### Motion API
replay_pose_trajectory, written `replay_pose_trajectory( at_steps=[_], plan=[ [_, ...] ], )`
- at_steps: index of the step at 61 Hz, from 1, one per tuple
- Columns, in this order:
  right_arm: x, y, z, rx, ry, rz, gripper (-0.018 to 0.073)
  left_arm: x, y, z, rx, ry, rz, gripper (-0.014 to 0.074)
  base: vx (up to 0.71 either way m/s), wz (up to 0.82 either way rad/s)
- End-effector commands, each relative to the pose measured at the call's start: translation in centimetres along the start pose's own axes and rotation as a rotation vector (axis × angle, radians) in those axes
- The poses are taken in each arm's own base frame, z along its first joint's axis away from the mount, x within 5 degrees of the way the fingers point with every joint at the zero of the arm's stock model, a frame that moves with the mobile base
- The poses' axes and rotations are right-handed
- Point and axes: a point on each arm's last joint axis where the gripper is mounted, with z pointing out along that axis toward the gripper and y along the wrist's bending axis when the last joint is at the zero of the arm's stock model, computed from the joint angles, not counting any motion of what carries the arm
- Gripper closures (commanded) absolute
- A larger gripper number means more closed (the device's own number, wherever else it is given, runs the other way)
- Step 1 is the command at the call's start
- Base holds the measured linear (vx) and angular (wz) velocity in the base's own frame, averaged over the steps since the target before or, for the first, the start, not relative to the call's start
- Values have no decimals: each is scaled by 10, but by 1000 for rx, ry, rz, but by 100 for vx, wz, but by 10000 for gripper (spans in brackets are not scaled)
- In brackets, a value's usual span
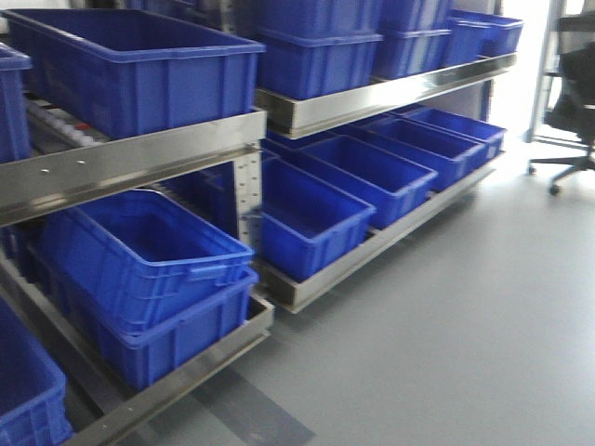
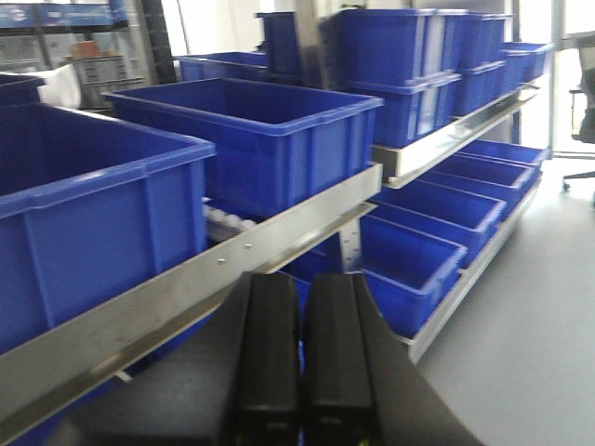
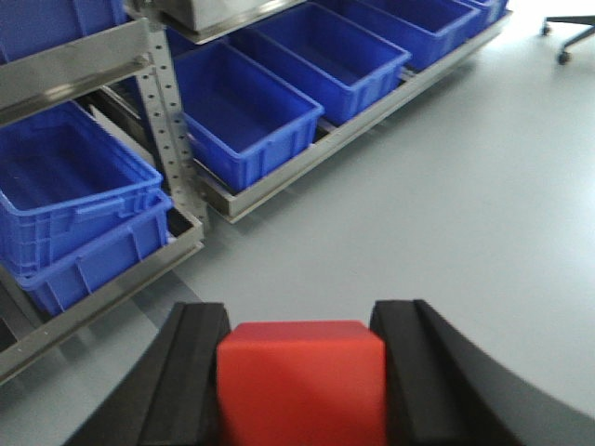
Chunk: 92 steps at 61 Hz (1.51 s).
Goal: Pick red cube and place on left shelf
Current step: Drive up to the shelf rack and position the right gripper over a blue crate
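Steel rails front the shelf [image 1: 139, 163], which fills the left and middle of the front view in two bays, each with an upper and a lower tier. Blue crates [image 1: 139, 65] sit in rows on both tiers; at lower left one crate lies tilted inside another. To the right is grey floor [image 1: 465, 307], and at the far right edge stands a black chair [image 1: 572, 102] on castors. In the left wrist view the left gripper [image 2: 300, 288] has its two black fingers pressed together with nothing between them, pointing at an upper rail. In the right wrist view the right gripper [image 3: 299, 334] is clamped on the red cube [image 3: 299, 390], a finger touching each side. The cube hangs over bare floor, apart from the shelf at the left.
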Motion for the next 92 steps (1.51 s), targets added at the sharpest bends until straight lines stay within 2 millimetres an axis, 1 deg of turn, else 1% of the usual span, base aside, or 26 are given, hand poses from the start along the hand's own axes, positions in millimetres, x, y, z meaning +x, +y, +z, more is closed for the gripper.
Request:
replay_pose_trajectory(
  at_steps=[1, 22, 57, 92],
  plan=[
    [-17, 1, -3, -7, -111, -8, 494, 0, 0, 1, -4, -53, -2, 491, 41, 45],
    [-17, 1, -3, -7, -111, -8, 494, 0, 0, 1, -4, -53, -2, 491, 36, 49],
    [-17, 1, -3, -7, -111, -8, 494, 0, 0, 1, -4, -53, -2, 491, 22, 70],
    [-17, 1, -3, -7, -111, -8, 494, 0, 0, 1, -4, -53, -2, 491, 11, 32]
  ],
)
